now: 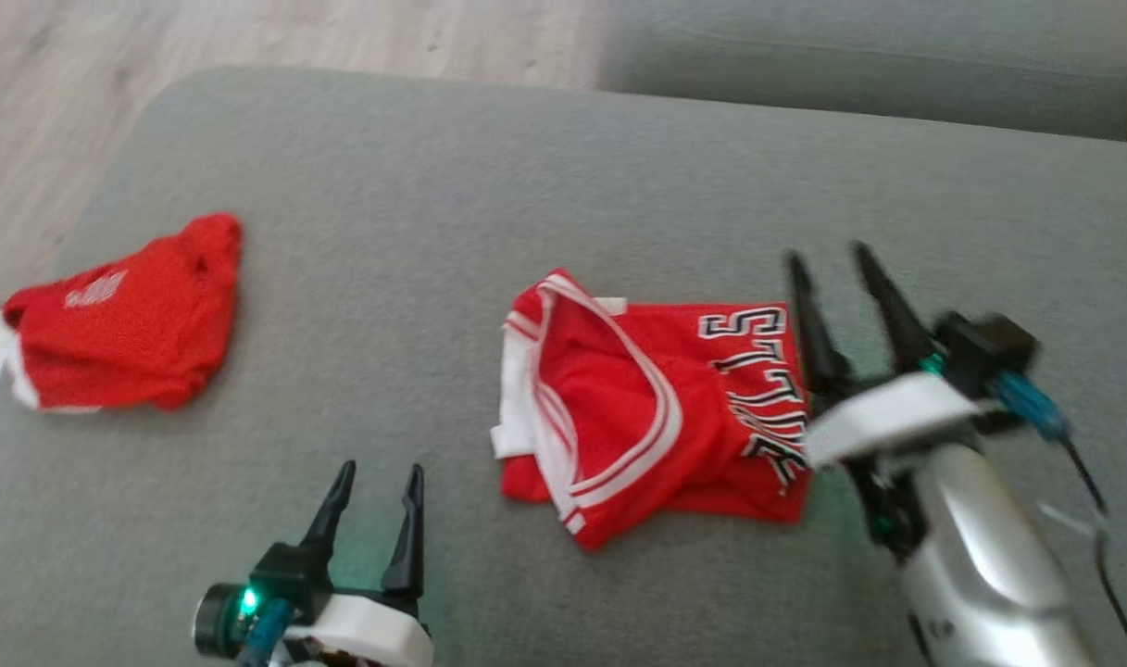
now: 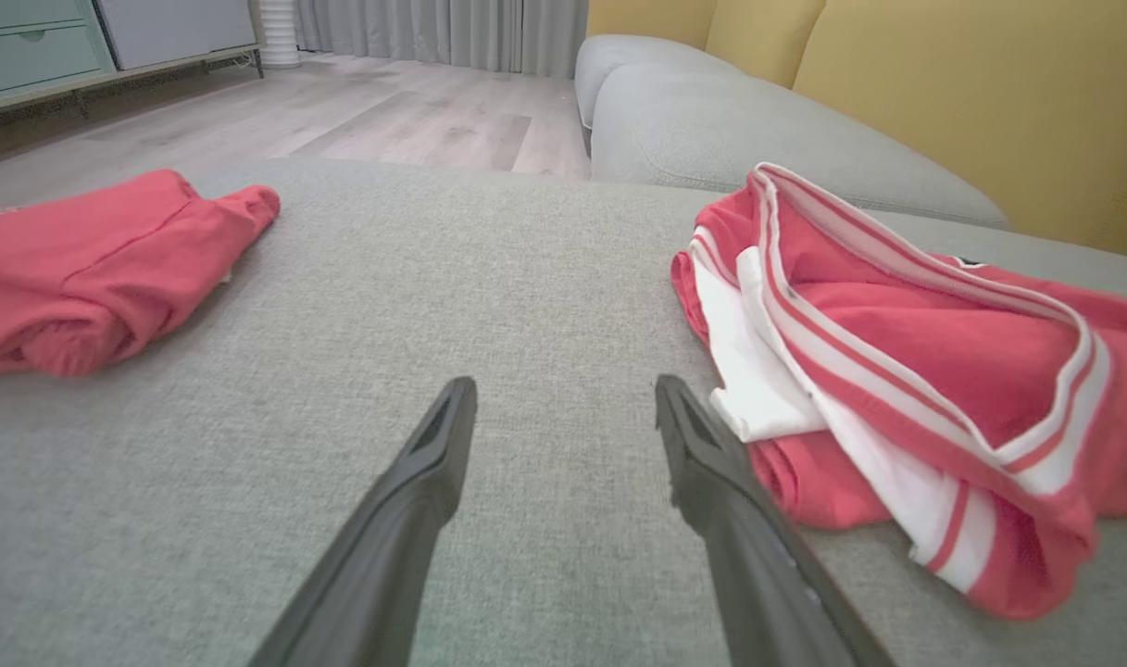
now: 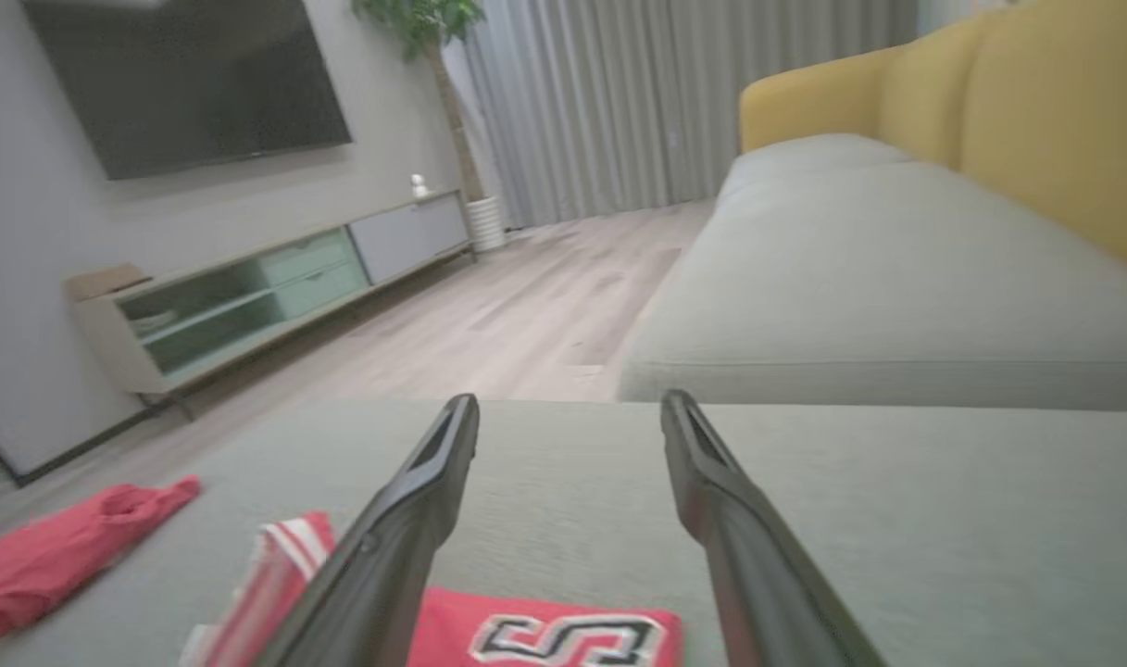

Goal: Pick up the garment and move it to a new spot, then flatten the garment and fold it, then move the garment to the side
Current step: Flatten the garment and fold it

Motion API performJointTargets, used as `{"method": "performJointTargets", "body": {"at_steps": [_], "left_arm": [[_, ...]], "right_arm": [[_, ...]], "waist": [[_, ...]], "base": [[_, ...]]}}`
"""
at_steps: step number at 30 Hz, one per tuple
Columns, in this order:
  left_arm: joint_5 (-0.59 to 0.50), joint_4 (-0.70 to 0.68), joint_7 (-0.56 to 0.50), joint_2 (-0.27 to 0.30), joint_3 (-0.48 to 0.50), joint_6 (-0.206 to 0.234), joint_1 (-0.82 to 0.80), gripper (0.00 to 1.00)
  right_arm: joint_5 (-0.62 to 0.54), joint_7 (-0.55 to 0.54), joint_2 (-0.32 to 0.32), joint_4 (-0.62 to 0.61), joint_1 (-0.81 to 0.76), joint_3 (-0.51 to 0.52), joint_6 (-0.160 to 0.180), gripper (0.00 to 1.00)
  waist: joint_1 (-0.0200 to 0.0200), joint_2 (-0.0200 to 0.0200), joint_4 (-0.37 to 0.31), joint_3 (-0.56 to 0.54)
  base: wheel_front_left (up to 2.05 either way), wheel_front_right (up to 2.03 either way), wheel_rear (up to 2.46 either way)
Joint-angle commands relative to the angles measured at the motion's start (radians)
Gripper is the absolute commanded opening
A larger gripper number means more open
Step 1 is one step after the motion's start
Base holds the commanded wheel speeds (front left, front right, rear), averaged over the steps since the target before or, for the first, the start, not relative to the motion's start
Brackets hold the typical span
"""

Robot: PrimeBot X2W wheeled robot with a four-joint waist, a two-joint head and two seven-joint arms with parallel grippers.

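Observation:
The garment point(image 1: 646, 417) is a red jersey with white trim and black-and-white lettering, lying bunched and roughly folded in the middle of the grey cushion point(image 1: 526, 185). My right gripper point(image 1: 827, 255) stands open over the jersey's right edge, by the lettering, holding nothing. In the right wrist view, the lettered edge point(image 3: 544, 639) lies below the open right gripper point(image 3: 570, 398). My left gripper point(image 1: 381, 468) is open near the front, left of the jersey. In the left wrist view, the jersey point(image 2: 896, 371) lies just right of the open left gripper point(image 2: 565, 384).
A second red garment point(image 1: 128, 320) lies crumpled at the cushion's left edge. Wooden floor point(image 1: 248, 37) lies beyond the cushion's far left corner. Another grey seat point(image 1: 850, 65) adjoins at the back right, with a yellow backrest point(image 2: 989, 93). A TV stand point(image 3: 248, 296) lines the wall.

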State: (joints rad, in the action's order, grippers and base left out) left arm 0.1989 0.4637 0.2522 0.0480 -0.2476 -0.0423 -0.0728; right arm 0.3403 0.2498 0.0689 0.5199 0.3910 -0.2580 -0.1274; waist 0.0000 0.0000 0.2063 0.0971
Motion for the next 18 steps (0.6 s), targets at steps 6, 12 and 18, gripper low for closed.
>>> {"method": "performJointTargets", "body": {"at_steps": [6,12,18], "left_arm": [[-0.033,-0.043,0.01,0.002,0.085,0.013,-0.022,1.0],[-0.051,-0.075,0.01,0.002,0.128,0.023,0.031,1.0],[-0.063,-0.104,0.01,0.002,0.149,0.021,0.073,1.0]], "right_arm": [[-0.162,0.012,-0.018,-0.105,-0.146,0.156,-0.003,1.0],[-0.2,0.012,-0.018,-0.144,-0.277,0.24,-0.003,1.0],[-0.198,0.012,-0.019,-0.149,-0.332,0.247,-0.003,1.0]], "waist": [[0.0,0.0,-0.085,-0.049],[0.0,0.0,-0.118,-0.091],[0.0,0.0,-0.135,-0.098]], "base": [[0.0,0.0,0.0],[0.0,0.0,0.0],[0.0,0.0,0.0]]}}
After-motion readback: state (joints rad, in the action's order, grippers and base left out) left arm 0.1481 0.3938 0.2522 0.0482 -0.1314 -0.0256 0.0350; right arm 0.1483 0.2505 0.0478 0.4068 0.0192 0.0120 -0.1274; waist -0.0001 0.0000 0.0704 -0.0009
